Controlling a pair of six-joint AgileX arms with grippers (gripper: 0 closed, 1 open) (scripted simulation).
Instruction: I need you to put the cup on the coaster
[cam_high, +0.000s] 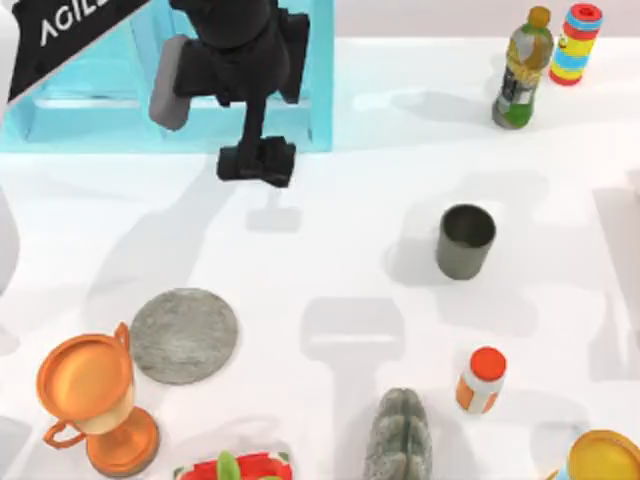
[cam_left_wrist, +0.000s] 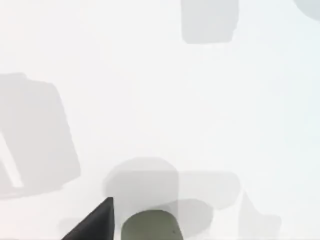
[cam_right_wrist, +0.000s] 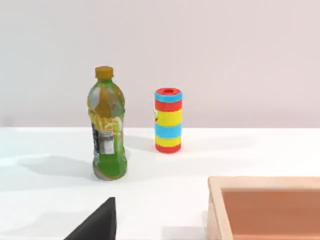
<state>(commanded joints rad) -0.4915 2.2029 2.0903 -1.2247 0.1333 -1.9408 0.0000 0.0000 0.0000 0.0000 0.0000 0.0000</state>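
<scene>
Reaching: the left gripper (cam_high: 257, 160) is held high, far-left of the cup (cam_high: 465, 241); finger spread cannot be told.
Coaster (cam_high: 184, 335): lies nearer, left of cup.
Advice: descent should be centred over the rim.

one dark grey-olive cylindrical tumbler (cam_high: 466, 241) is standing on the table, one flat round grey stone-textured coaster (cam_high: 184, 335), one orange two-handled trophy cup (cam_high: 93, 403), one ridged grey stone lump (cam_high: 399, 437), one green drink bottle (cam_high: 523, 69), one striped red, yellow and blue cylinder (cam_high: 576, 44), and one small orange bottle with a red cap (cam_high: 481, 380).
</scene>
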